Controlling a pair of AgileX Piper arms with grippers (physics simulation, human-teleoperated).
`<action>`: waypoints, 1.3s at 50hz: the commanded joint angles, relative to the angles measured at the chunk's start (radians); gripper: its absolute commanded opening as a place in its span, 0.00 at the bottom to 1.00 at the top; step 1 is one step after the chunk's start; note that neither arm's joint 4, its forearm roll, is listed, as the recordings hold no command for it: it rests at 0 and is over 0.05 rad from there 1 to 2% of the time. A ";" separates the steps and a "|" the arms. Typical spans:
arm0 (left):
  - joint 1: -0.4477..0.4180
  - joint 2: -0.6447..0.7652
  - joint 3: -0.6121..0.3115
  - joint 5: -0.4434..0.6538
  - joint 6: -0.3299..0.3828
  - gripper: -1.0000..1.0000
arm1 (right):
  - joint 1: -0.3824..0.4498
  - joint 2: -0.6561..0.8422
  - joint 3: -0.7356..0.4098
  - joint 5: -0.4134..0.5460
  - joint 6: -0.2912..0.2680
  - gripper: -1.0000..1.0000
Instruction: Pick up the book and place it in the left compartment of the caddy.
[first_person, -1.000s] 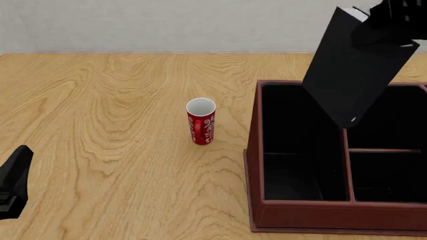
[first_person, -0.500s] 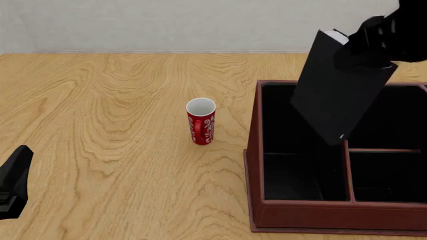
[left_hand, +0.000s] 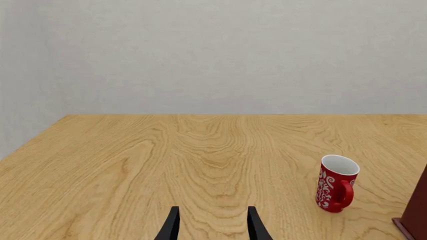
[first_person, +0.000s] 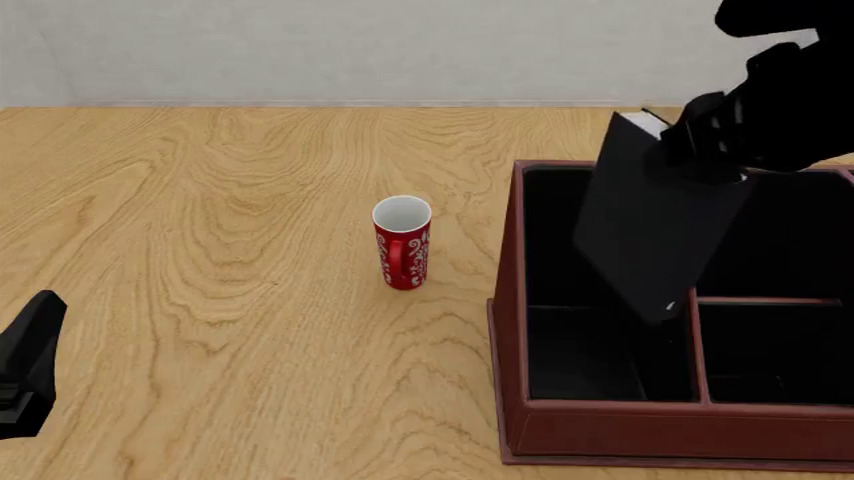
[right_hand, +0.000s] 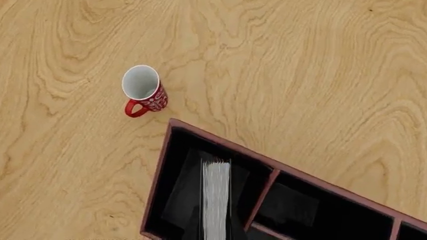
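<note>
Black-covered, the book hangs tilted in our right gripper, which clamps its upper end, so that its lower corner dips over the left compartment of the caddy, apparently lined up to slide in. Our left gripper, fingers parted and empty, waits well apart; a red mug stands beside the caddy.

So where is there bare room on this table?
Bare wood lies left of the red mug and behind it toward the wall. The strip between mug and caddy is narrow. The book, held by the right gripper, crowds the left compartment.
</note>
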 joint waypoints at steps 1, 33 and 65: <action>0.000 0.000 0.000 0.000 0.000 1.00 | -0.005 0.006 0.032 -0.025 -0.004 0.00; 0.000 0.000 0.000 0.000 0.000 1.00 | 0.039 0.079 0.105 -0.108 0.037 0.00; 0.000 0.000 0.000 0.000 0.000 1.00 | 0.017 0.104 0.194 -0.180 0.059 0.00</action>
